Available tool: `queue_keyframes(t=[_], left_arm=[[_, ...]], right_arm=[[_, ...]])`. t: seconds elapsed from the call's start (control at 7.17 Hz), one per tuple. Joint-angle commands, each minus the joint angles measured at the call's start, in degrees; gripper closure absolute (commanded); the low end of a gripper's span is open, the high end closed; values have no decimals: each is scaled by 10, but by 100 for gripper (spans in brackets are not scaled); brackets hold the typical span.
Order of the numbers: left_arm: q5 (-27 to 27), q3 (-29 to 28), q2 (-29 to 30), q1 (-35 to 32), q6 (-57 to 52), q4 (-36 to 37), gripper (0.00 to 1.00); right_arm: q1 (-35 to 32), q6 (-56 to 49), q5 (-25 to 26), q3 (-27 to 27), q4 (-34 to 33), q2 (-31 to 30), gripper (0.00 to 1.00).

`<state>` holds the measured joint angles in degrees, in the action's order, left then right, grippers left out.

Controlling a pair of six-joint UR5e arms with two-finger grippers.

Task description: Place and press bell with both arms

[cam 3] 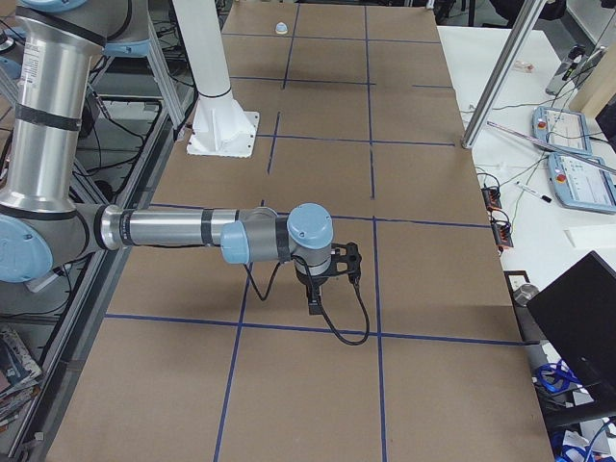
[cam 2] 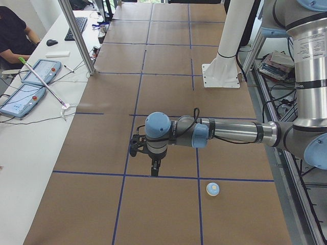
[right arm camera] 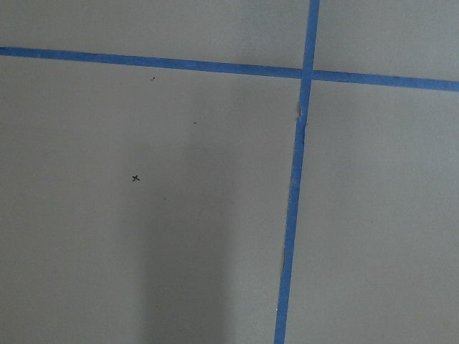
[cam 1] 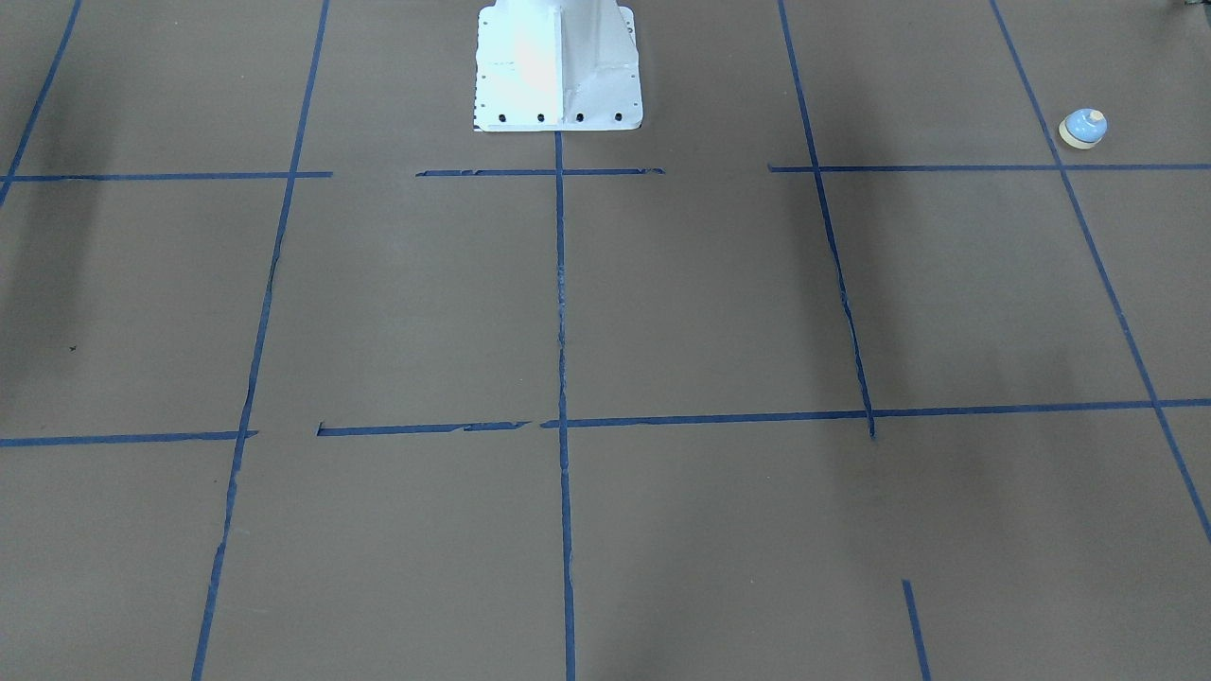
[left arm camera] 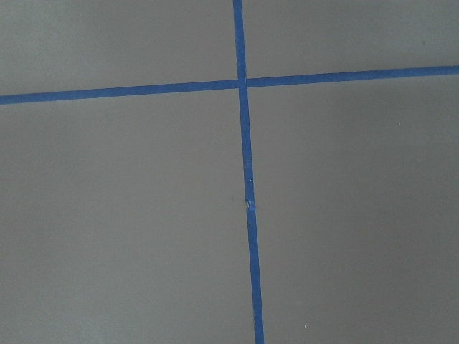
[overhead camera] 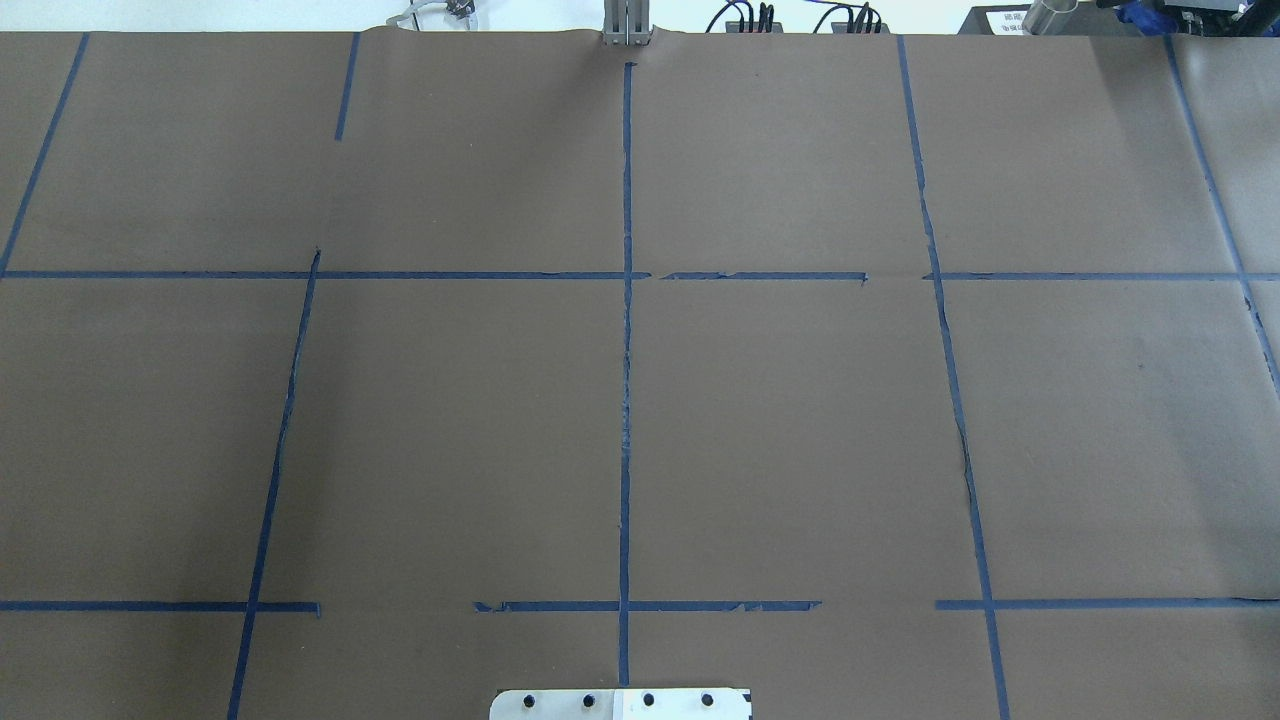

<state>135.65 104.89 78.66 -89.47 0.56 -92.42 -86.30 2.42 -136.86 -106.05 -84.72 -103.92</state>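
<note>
The light-blue bell (cam 1: pixel 1083 128) with a cream rim stands upright on the brown table at the robot's left end. It also shows in the exterior left view (cam 2: pixel 213 189) and, far off, in the exterior right view (cam 3: pixel 281 28). My left gripper (cam 2: pixel 155 171) points down above a blue tape line, apart from the bell and further from the robot's side. My right gripper (cam 3: pixel 315 306) points down over the table's other end. Both show only in the side views, so I cannot tell whether they are open or shut. The wrist views show only table and tape.
The white bolted pedestal (cam 1: pixel 558 66) stands at the table's robot-side edge. Blue tape lines (overhead camera: pixel 626 400) grid the brown surface. An operator (cam 2: pixel 13 35) sits by tablets (cam 2: pixel 36 71) on a side desk. A metal post (cam 2: pixel 76 35) rises at the table's edge.
</note>
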Motion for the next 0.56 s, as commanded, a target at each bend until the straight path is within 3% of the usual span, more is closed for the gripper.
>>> queue_keyframes(t=[0.0, 0.28, 0.42], left_arm=[[1, 12, -2, 1, 2, 0, 0], [1, 19, -24, 13, 1, -3, 0], [-6, 11, -44, 84, 6, -1, 0]], right_arm=[[1, 3, 0, 1, -1, 2, 0], [1, -1, 2, 2, -1, 3, 0], [1, -4, 2, 2, 1, 2, 0]])
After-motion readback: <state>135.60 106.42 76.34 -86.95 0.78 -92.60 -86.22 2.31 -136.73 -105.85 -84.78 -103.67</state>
